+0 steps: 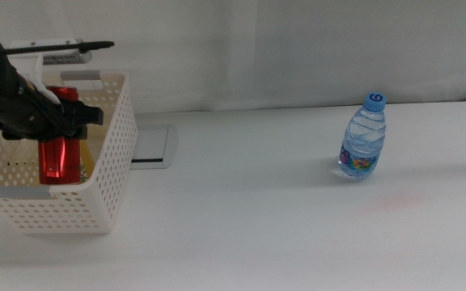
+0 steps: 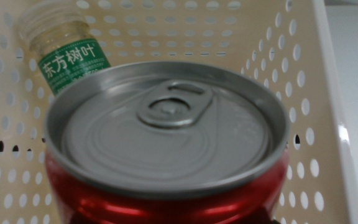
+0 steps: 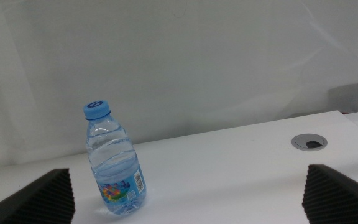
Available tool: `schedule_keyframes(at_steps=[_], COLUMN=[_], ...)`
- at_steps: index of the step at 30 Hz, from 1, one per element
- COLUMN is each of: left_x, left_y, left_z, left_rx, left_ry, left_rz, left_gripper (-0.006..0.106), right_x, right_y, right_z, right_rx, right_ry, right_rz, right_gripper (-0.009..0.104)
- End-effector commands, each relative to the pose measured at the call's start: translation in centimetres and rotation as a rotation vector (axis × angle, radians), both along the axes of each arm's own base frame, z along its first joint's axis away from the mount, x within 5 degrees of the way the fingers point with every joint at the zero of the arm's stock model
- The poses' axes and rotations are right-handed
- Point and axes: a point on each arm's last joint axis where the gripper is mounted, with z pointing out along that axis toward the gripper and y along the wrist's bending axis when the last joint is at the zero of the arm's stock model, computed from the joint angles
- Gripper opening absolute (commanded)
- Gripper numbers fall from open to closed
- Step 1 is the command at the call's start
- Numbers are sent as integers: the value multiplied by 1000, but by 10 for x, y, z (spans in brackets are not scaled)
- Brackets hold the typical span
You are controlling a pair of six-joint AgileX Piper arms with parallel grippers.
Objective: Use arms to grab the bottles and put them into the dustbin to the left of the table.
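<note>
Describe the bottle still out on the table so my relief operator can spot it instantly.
Start at the white perforated dustbin on the table's left, where the left claw holds the red can over the dustbin. Look across the bare white table to its right side: the water bottle stands upright there, alone. It is clear, with a blue cap and a colourful label.

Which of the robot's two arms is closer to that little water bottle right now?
The right one. Its gripper faces the water bottle from nearby on the table side. The left gripper is far off, over the white dustbin, holding the red can.
</note>
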Motion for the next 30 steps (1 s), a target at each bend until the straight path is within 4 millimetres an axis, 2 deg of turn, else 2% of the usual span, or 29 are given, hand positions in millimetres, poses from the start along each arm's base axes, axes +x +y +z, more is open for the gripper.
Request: schedule_keyframes(at_steps=[1,5,8,9,10,11,12,13,17,20,24,30], left_x=[6,7,7,7,8,8,8,8,7,2,-14,-45], left_y=[-3,-3,-3,-3,-3,-3,-3,-3,-3,-4,-16,-43], left_z=[6,5,5,5,6,6,6,6,8,23,61,106], left_rx=[-7,-8,-8,-8,-11,-11,-12,-15,-16,-42,-65,-89], left_ry=[-62,-67,-67,-69,-76,-76,-76,-76,-84,-137,-256,-398], left_rz=[-4,-4,-4,-5,-1,-1,1,5,5,19,-19,-114], left_gripper=[-3,-2,4,13,52,80,89,93,93,93,93,93], right_x=[-1,-1,-1,-1,-1,-1,-1,-1,-1,-1,0,0], right_y=[-1,-1,-1,-1,-1,-1,-1,-1,-1,-2,-3,-2], right_z=[-10,-11,-11,-11,-11,-11,-11,-10,-10,-8,1,36], right_rx=[-10,-10,-10,-10,-10,-10,-10,-10,-10,9,53,116], right_ry=[19,21,21,21,21,21,21,18,18,0,-39,-120], right_rz=[-7,-6,-6,-6,-6,-6,-6,-7,-7,-17,-31,-21], right_gripper=[103,103,103,103,103,103,103,103,103,103,103,103])
